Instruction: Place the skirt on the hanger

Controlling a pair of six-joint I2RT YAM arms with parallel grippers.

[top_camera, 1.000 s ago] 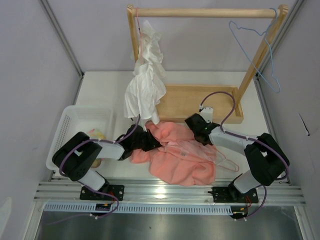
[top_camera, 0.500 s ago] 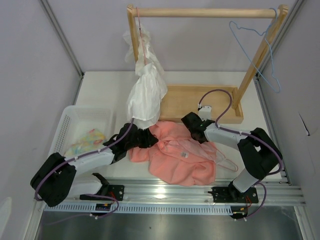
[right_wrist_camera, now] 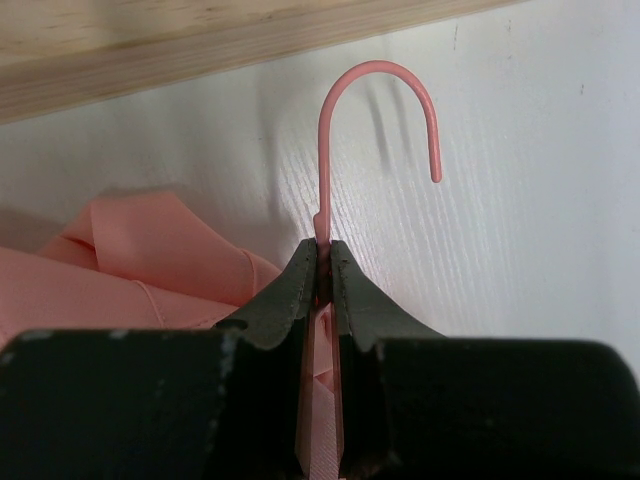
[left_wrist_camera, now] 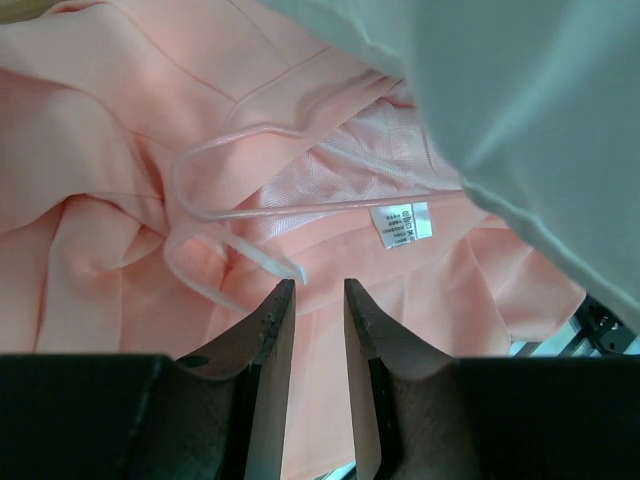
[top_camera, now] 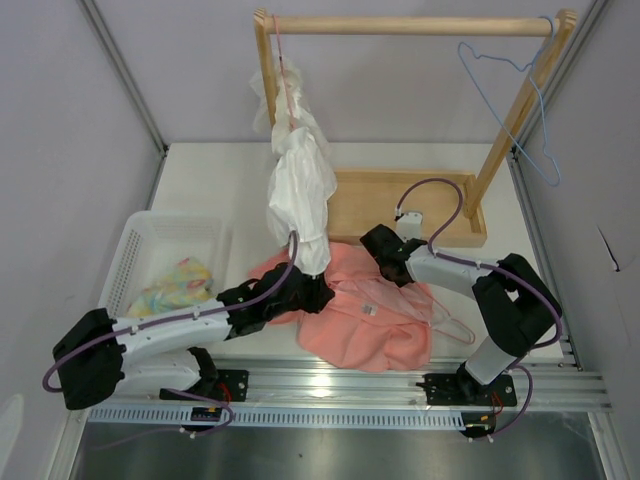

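The salmon-pink skirt (top_camera: 375, 325) lies crumpled on the table in front of the arms. The pink wire hanger (top_camera: 452, 325) lies partly under it, one corner poking out at the right. My right gripper (top_camera: 377, 246) is shut on the hanger's neck at the skirt's far edge. In the right wrist view the hook (right_wrist_camera: 381, 100) stands just past my gripper (right_wrist_camera: 324, 252). My left gripper (top_camera: 322, 295) hovers over the skirt's left part. In the left wrist view it (left_wrist_camera: 318, 286) is narrowly open and empty above the skirt (left_wrist_camera: 120, 150), near a white label (left_wrist_camera: 400, 222).
A white ruffled garment (top_camera: 300, 190) hangs from the wooden rack (top_camera: 400, 25) just above my left gripper. A light-blue hanger (top_camera: 520, 100) hangs at the rack's right end. The rack's wooden base tray (top_camera: 360, 205) lies behind the skirt. A white basket (top_camera: 140, 245) at left holds a patterned cloth (top_camera: 175, 282).
My left arm has risen, turning and slightly opening its gripper over the skirt. The white garment has swung and shifted on the rack. The right gripper has barely moved.
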